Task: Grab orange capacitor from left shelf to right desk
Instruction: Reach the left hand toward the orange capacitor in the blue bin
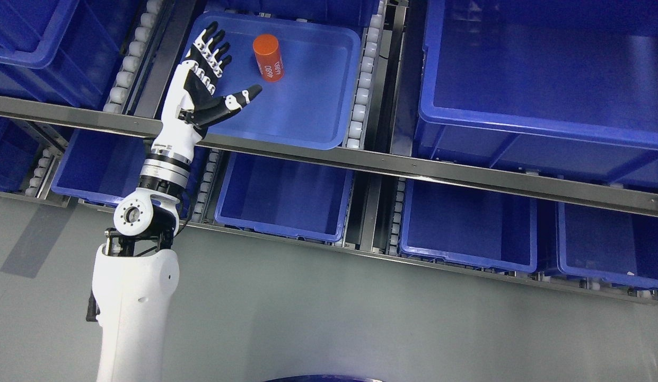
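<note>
An orange cylindrical capacitor [268, 58] with white print stands in a shallow blue tray [329, 122] on the upper shelf level. My left hand [222, 74] is raised over the tray's left part, just left of the capacitor and apart from it. Its fingers [209, 45] are spread and point up the picture; the thumb [243, 98] sticks out to the right below the capacitor. The hand holds nothing. My right arm does not show.
A metal shelf rail [413, 167] runs across below the tray. Roller tracks [363, 79] flank the tray. A deep blue bin [541, 79] stands to the right, more blue bins [286, 196] sit on the lower level. Grey floor [360, 318] lies in front.
</note>
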Motion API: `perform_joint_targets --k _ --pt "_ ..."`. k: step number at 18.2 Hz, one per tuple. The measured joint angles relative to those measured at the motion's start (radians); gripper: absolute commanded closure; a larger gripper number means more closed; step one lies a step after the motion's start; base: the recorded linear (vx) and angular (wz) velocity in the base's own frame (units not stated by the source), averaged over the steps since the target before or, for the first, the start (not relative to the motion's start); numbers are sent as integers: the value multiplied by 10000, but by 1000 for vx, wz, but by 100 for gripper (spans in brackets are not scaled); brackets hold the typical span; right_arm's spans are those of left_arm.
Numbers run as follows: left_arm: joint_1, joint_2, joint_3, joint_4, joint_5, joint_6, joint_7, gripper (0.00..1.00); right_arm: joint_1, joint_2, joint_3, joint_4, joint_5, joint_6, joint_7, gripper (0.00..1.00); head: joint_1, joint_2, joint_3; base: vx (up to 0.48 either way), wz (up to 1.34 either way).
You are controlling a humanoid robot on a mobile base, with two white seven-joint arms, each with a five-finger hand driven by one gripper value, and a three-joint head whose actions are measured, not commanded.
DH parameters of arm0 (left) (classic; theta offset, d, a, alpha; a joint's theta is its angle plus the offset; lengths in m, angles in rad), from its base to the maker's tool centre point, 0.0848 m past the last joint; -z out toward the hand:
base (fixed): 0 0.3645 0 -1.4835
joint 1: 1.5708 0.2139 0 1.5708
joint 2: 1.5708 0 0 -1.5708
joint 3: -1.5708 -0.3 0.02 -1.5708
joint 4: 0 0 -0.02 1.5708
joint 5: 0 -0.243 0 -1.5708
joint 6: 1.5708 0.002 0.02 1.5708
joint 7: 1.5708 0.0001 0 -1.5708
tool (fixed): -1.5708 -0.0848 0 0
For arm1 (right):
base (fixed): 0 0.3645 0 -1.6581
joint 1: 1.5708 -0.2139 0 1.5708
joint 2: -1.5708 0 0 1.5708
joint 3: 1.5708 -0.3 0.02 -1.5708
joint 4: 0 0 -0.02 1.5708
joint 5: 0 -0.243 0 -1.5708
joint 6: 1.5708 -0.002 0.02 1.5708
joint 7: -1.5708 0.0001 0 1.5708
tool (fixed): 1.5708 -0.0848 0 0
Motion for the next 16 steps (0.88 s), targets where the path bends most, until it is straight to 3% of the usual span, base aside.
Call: perform_joint_targets --k 8,16 --pt "520 421 8 -1 -112 -662 -198 0 0 0 0 0 0 1 0 0 0 0 0 88 -54" --pt "-801 882 -45 1292 -991 -718 -263 2 2 0 0 0 0 24 14 0 0 0 0 11 -11"
